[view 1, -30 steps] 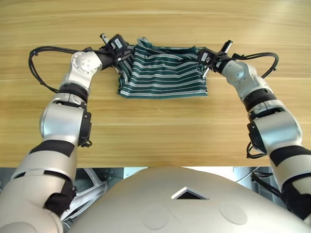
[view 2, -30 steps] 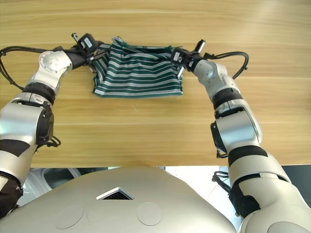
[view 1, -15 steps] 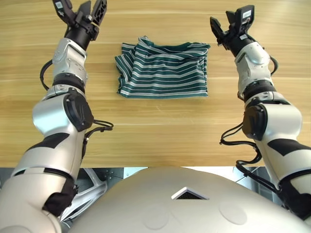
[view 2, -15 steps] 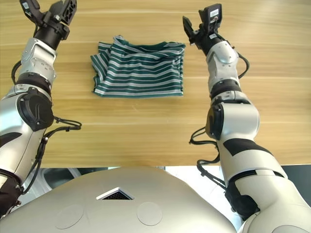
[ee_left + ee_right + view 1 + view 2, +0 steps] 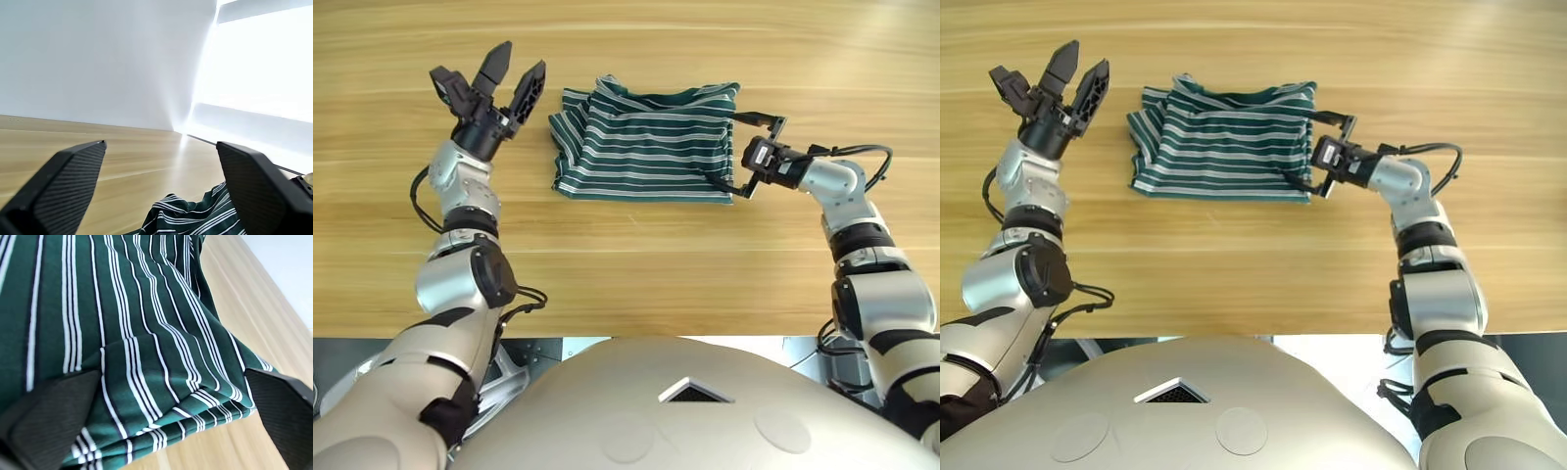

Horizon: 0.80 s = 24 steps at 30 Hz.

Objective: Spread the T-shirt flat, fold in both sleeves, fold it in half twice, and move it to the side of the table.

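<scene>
Asking for a second pair of eyes, desk. I see the T-shirt (image 5: 646,142) folded into a striped block toward the far middle of the table (image 5: 626,264). My right gripper (image 5: 732,149) is low at the block's right edge, jaws spread wide. One finger is by the far right corner and one by the near right corner, with cloth between them but nothing pinched. My left gripper (image 5: 504,73) is raised off the table to the left of the shirt, apart from it, fingers (image 5: 63,181) splayed.

Desk: So the folds look done and only the move to the side remains?

Me: That's my judgement. The far left corner is rumpled, though, and the layers show stepped along the left edge, so it isn't a tight stack.

Desk: What worries you?

Me: Three things. If I close the right side on the top layers alone, a pull would peel them off and open the fold. If I drag from the right edge with the left gripper off the cloth, the block would likely swing, and the loose left layers would trail and bunch. And the near finger seems low to the wood. Driving it under the hem too steeply could jam it on the table, or shove the whole block left rather than get beneath it.

Desk: And the left?

Me: Bringing it down splayed onto that rumpled corner could snag a layer and flip it.
</scene>
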Motion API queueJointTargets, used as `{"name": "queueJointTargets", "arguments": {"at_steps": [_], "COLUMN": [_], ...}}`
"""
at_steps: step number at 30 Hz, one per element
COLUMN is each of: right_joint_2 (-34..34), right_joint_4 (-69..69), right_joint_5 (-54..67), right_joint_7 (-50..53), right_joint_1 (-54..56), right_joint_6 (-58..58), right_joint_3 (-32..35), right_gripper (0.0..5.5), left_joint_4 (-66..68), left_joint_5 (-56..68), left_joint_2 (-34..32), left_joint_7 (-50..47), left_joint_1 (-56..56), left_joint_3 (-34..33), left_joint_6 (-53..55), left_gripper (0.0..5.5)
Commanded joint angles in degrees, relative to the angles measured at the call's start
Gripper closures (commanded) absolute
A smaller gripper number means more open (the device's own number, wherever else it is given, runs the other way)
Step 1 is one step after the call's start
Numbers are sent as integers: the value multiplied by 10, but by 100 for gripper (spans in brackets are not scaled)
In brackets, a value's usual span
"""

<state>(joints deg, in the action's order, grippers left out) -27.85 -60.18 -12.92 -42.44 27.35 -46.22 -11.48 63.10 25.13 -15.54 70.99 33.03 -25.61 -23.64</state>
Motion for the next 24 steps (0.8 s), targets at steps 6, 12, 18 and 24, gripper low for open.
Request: {"name": "queueJointTargets", "arguments": {"at_steps": [6,12,18,24], "right_joint_2": [-126,-175,-106,29], "right_joint_4": [469,758,710,525], "right_joint_5": [185,344,273,67], "right_joint_7": [-181,-203,-151,-34], "right_joint_1": [-263,-303,-236,-104], "right_joint_6": [12,58,131,160], "right_joint_3": [-170,-195,-155,-174], "right_gripper": [12,12,12,12], "left_joint_4": [4,16,20,21], "left_joint_5": [-8,-15,-17,-16], "left_joint_2": [10,16,20,25], "left_joint_7": [-18,-32,-34,-36], "left_joint_1": [-3,4,6,5], "left_joint_3": [15,18,23,27], "left_joint_6": [-12,-19,-26,-32], "left_gripper": [132,132,132,132]}}
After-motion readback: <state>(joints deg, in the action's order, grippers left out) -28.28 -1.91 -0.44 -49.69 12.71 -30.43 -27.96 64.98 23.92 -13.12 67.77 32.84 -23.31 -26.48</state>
